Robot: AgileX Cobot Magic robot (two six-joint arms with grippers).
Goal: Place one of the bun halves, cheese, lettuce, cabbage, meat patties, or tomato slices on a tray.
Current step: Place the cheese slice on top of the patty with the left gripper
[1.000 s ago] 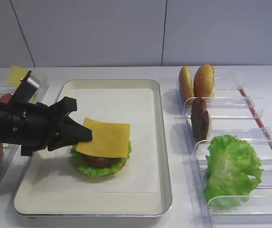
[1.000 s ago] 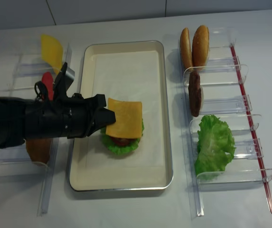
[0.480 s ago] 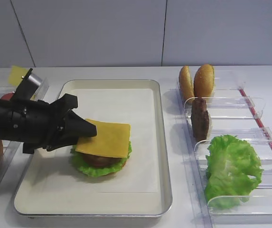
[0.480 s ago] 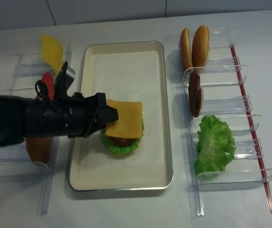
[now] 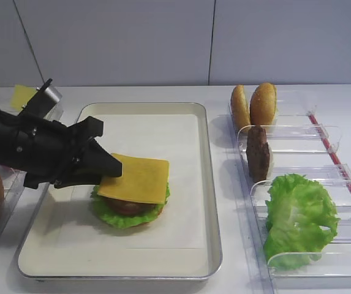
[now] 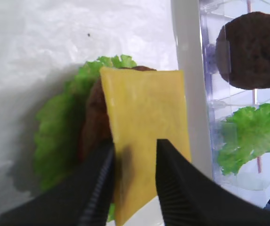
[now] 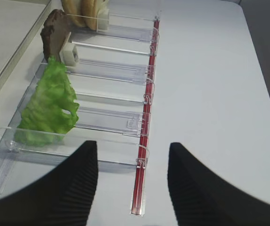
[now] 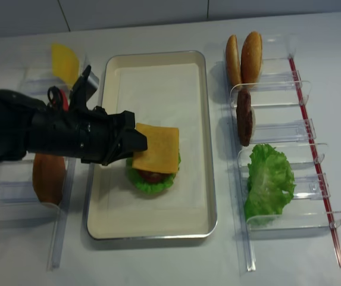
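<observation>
A yellow-orange cheese (image 5: 137, 178) slice lies flat on a stack of meat patty (image 6: 91, 127) and lettuce (image 5: 119, 218) in the cream tray (image 5: 209, 184). My left gripper (image 5: 111, 172) is at the slice's left edge, open. Its fingers (image 6: 99, 183) stand either side of the cheese (image 6: 146, 113) with gaps showing. In the realsense view the left gripper (image 8: 137, 143) meets the cheese (image 8: 158, 148) over the tray (image 8: 209, 149). My right gripper (image 7: 132, 188) hangs open over bare table, holding nothing.
Clear racks on the right hold two bun halves (image 5: 255, 105), a meat patty (image 5: 258, 153) and lettuce (image 5: 298, 217). A red strip (image 7: 145, 136) edges those racks. The left racks hold a spare cheese slice (image 8: 64, 61) and a bun half (image 8: 48, 177).
My left gripper has opened off the cheese, which settled flat onto the stack. The left arm has lifted slightly.
</observation>
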